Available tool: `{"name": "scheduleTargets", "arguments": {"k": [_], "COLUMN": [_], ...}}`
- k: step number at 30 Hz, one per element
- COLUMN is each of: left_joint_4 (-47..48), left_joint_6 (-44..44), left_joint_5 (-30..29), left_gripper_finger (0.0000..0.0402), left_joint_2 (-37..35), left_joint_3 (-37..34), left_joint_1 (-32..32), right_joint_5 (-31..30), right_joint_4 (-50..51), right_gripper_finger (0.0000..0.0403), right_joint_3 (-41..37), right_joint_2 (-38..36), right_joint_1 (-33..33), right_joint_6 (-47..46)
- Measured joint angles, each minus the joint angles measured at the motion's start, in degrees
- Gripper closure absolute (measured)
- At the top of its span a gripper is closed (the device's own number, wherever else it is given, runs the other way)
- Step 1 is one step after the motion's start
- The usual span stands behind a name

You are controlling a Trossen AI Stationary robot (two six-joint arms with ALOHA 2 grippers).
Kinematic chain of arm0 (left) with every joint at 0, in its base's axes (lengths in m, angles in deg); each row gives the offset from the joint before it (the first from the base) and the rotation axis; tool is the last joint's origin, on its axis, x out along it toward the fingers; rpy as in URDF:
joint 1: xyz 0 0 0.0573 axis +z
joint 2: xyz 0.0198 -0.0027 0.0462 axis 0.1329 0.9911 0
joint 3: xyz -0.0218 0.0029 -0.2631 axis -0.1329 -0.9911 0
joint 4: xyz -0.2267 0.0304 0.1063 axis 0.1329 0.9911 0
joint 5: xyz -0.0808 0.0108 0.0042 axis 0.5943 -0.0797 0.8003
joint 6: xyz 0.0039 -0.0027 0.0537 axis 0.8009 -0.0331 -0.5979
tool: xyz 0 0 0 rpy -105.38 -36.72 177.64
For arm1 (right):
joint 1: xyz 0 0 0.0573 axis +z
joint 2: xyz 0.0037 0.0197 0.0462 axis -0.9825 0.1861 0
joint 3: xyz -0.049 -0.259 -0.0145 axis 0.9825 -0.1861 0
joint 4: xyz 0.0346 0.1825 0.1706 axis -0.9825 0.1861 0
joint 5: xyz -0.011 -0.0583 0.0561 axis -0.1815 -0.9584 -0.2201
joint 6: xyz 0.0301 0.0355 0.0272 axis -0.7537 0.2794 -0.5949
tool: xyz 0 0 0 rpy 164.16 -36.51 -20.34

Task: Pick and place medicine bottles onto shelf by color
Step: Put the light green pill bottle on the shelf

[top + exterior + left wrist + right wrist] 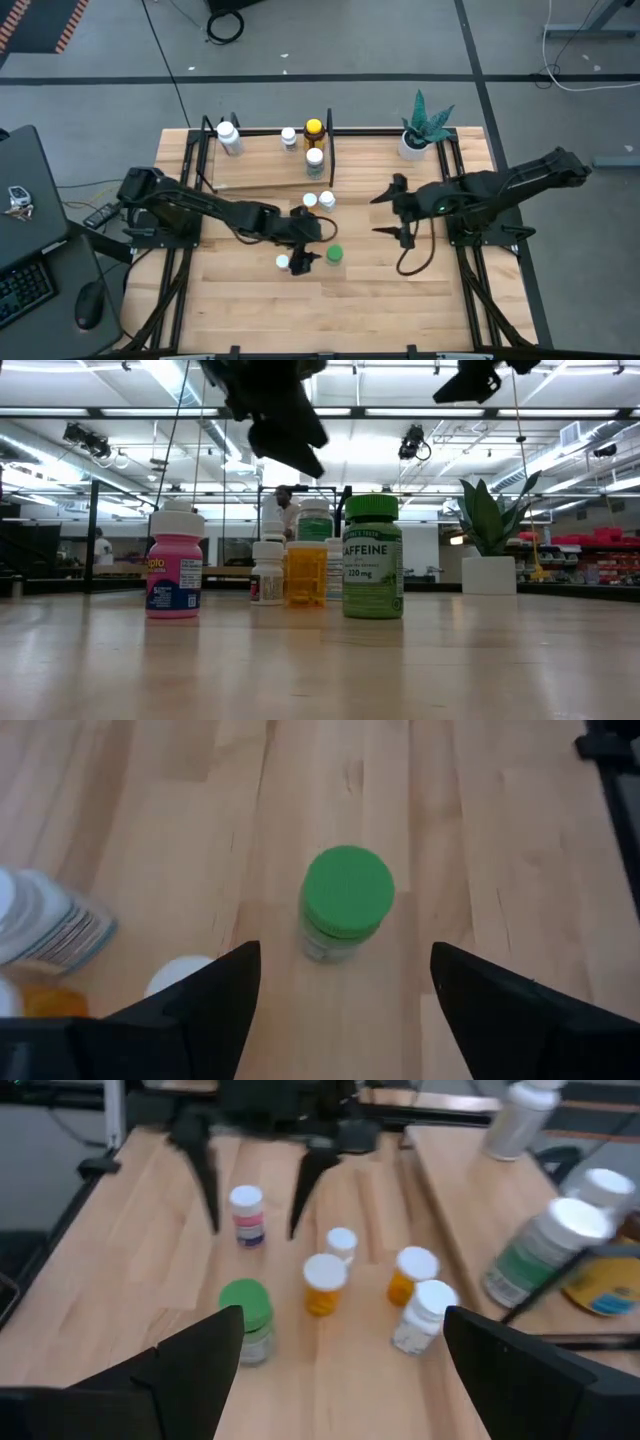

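Green-capped bottle (347,900) ahead of left claw (345,995)

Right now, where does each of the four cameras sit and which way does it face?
High: overhead, straight down on table, both arms, shelf.
Low: tabletop height, level past caffeine bottle; arms overhead.
Left wrist: on left arm, above that green cap, open left gripper.
Right wrist: on right arm, open right gripper, facing left arm.
Shared: caffeine bottle.

Over at the far right corner of the slatted wooden tabletop (400,300) stands a white pot with a spiky green plant (424,128). Off the tabletop's left side there's a dark desk with a keyboard (22,290), a mouse (89,305) and keys (17,198). Cables (560,60) trail across the grey floor.
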Motion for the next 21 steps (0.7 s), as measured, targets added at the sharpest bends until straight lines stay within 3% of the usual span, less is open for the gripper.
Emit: {"name": "scheduleTargets", "arguments": {"k": [10, 21], "left_joint_4": [2.65, 3.46], "left_joint_6": [-3.31, -11.52], "left_joint_5": [0.04, 0.02], "left_gripper_finger": [0.0106, 0.0106], "left_joint_2": [9.12, 13.61], "left_joint_3": [9.50, 13.09], "left_joint_1": [0.13, -0.20], "right_joint_5": [-2.36, -2.10], "right_joint_4": [-2.92, -3.22], "right_gripper_finger": [0.0050, 0.0050], "right_joint_3": [-7.83, -8.01], "right_joint_2": [-9.83, -10.41], "right_joint_1": [0.36, 0.51], "right_joint_6": [-0.97, -1.79]}}
